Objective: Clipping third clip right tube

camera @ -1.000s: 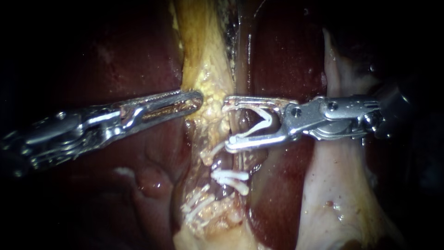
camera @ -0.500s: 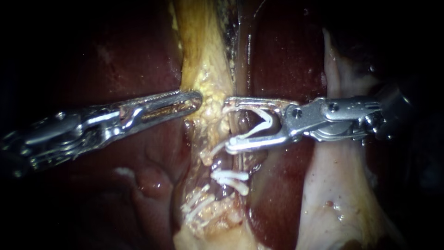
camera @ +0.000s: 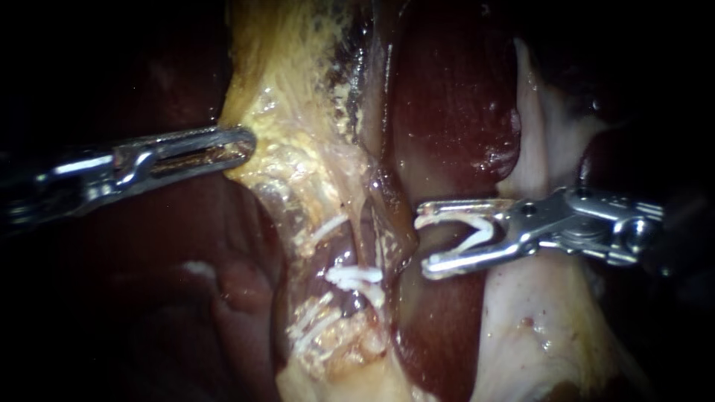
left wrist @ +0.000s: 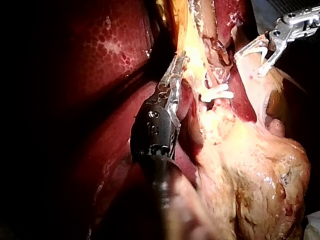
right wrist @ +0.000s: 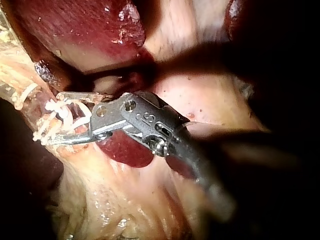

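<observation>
My right instrument [camera: 424, 242] comes in from the right, its jaws standing wide apart with an open white clip [camera: 473, 231] seated between them. It hovers over dark liver, just right of the stretched tissue and apart from the thin tube [camera: 370, 223]. White clips [camera: 354, 276] sit across the tubes lower down. My left instrument [camera: 246, 143] is shut on the edge of the yellowish fatty tissue [camera: 298, 160] and holds it out to the left. In the left wrist view, the left instrument [left wrist: 178, 62] grips beside that tissue, with the right instrument [left wrist: 248, 62] ahead of it.
Dark red liver [camera: 447, 97] lies behind and between the instruments. A pale band of tissue [camera: 536, 327] runs under the right instrument's shaft. More white clips [camera: 309, 325] show low on the yellowish tissue.
The right instrument has drawn back to the right, off the tube, with the clip still open in its jaws. The left instrument has pulled the yellowish tissue further left, spreading it.
</observation>
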